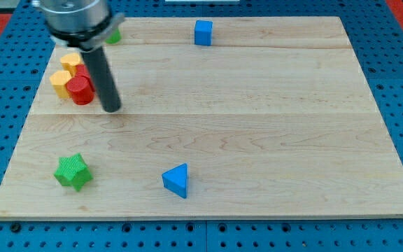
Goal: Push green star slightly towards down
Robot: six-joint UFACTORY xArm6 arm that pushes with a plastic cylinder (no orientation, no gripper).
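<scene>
Pale wooden board (257, 140) carries my tip (112, 109), a bare rod gripping nothing. Well below it, slightly leftward, sits the green star-shaped block (72, 171); the red cylinder block (80, 89) lies just left.

My tip (111, 108) sits low at the end of a straight dark rod that leans slightly, its upper end rising toward the view's top left into a grey cylindrical mount above it.

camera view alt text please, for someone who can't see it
A dark rod's tip rests on a pale wooden board, just right of a cluster of red and yellow blocks at upper left. The green star block sits far below near the bottom-left corner, with a blue triangular block to its right and a blue cube at the top edge.
</scene>
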